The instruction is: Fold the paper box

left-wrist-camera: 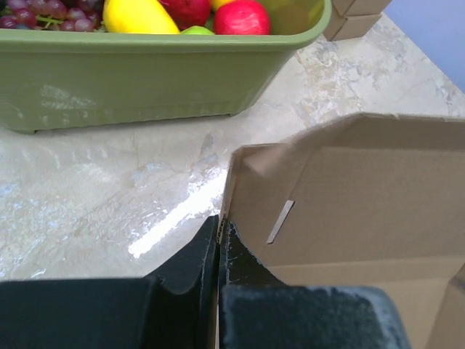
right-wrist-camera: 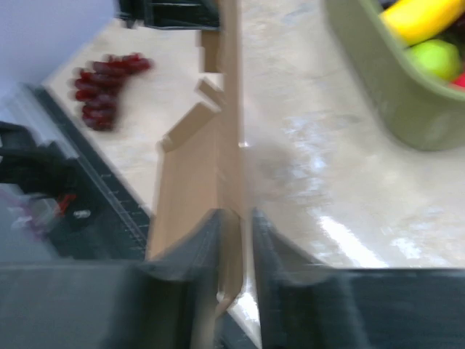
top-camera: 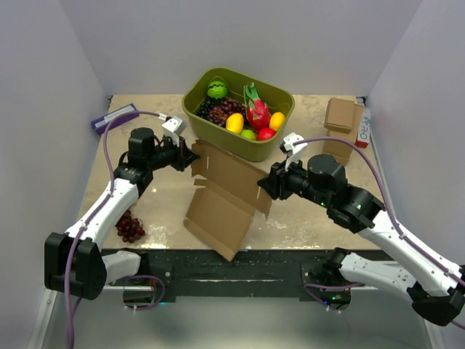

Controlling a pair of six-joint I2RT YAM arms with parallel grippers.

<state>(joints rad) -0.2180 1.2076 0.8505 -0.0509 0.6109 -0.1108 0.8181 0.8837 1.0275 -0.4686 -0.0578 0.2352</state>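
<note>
The paper box (top-camera: 225, 196) is a brown creased cardboard sheet, partly raised off the middle of the table with panels standing. My left gripper (top-camera: 190, 156) is shut on its upper left flap; in the left wrist view the fingertips (left-wrist-camera: 220, 233) pinch the flap edge of the cardboard (left-wrist-camera: 363, 196). My right gripper (top-camera: 265, 185) is at the box's right edge. In the right wrist view its jaws (right-wrist-camera: 236, 225) straddle the cardboard edge (right-wrist-camera: 196, 167), which lies against the left finger with a gap to the right finger.
A green bin (top-camera: 240, 145) of toy fruit stands just behind the box, and shows in both wrist views (left-wrist-camera: 145, 80) (right-wrist-camera: 385, 94). Toy grapes (top-camera: 129, 227) lie near the left arm. Small cardboard boxes (top-camera: 340, 116) sit at the back right. A purple packet (top-camera: 115, 118) lies back left.
</note>
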